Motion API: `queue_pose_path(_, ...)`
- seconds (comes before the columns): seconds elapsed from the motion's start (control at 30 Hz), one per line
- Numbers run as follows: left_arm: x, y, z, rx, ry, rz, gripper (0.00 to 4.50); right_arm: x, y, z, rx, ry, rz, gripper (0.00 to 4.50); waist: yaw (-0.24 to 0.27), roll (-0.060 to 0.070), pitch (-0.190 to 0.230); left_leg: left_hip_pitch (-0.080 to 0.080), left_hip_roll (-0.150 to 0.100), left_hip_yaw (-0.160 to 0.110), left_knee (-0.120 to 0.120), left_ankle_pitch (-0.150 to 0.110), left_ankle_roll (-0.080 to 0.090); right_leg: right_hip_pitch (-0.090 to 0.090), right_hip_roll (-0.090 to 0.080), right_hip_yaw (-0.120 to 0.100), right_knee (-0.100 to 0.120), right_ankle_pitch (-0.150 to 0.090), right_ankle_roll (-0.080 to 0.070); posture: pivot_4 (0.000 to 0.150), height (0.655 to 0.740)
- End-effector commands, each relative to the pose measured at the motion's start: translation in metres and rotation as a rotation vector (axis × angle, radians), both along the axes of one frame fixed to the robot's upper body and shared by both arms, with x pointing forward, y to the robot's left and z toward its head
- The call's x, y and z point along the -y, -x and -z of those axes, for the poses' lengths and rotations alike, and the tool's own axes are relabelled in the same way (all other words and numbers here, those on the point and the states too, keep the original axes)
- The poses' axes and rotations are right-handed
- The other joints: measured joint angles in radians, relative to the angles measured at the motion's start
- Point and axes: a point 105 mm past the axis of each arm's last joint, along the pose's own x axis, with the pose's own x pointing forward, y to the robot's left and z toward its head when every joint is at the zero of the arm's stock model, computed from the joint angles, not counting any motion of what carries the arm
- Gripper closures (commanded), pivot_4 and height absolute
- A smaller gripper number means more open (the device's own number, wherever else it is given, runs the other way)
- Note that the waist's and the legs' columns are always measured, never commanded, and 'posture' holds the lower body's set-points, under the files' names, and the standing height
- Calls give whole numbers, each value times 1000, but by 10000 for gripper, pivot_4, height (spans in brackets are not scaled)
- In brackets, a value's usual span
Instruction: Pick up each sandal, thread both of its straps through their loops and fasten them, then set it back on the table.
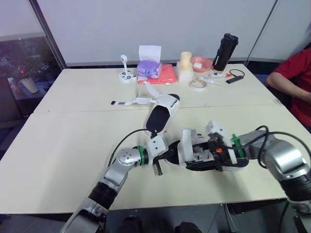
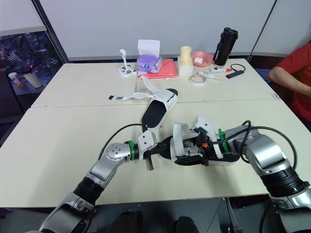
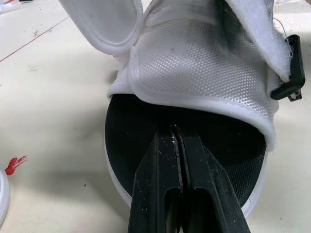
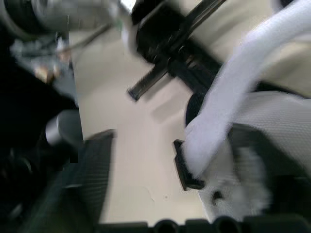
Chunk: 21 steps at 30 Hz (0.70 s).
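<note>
On a table (image 1: pixel 58 160), a sandal (image 1: pixel 188 144) is seemingly touched by the pressed-together left gripper (image 3: pixel 175 128). The right gripper (image 1: pixel 216 154) is partly open.

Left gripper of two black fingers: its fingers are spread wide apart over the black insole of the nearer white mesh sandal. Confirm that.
Not right. The left gripper has its fingers pressed shut together, not spread apart. The left wrist view shows them closed with no gap, lying over the black insole of the white mesh sandal. The rest stands.

Head stereo overhead, wrists near sandal (image 3: pixel 194 73)
</note>
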Motion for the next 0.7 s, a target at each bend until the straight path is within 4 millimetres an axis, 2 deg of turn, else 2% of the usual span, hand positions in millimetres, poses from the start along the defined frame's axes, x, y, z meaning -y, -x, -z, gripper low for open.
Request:
queue_pose_path(0.03,-20,10,50,-186,-133,-32,45000,23,9,-23,10,-37,115,1819,0,0,0,0,0,0,0,0,0,0,0,0,0,0,0,1500,7400)
queue_pose_path(0.17,-24,14,57,-189,-216,11,45000,30,39,-20,-92,-106,169,1819,-2,0,0,0,0,1,-5,0,0,-2,-1,0,-1,0,1,1500,7400)
queue_pose_path(0.27,-26,14,60,-165,-269,37,45000,22,59,-3,-165,-126,190,1819,-3,0,-1,1,0,1,-7,0,0,-2,1,0,0,0,1,1500,7400)
queue_pose_path(0.33,-24,13,57,-162,-260,39,45000,15,66,11,-192,-147,223,1819,-5,-1,-1,1,0,1,-7,0,0,-2,2,0,0,0,2,1500,7400)
queue_pose_path(0.5,-22,12,55,-161,-248,49,45000,0,65,40,-228,-212,337,1819,-5,-2,-2,1,0,1,-6,0,0,-1,2,0,0,0,3,1500,7400)
queue_pose_path(0.7,-23,10,54,-169,-235,38,45000,-7,51,46,-213,-283,432,1819,-5,-2,-2,1,0,1,-6,0,0,-2,2,0,0,-1,3,1500,7400)
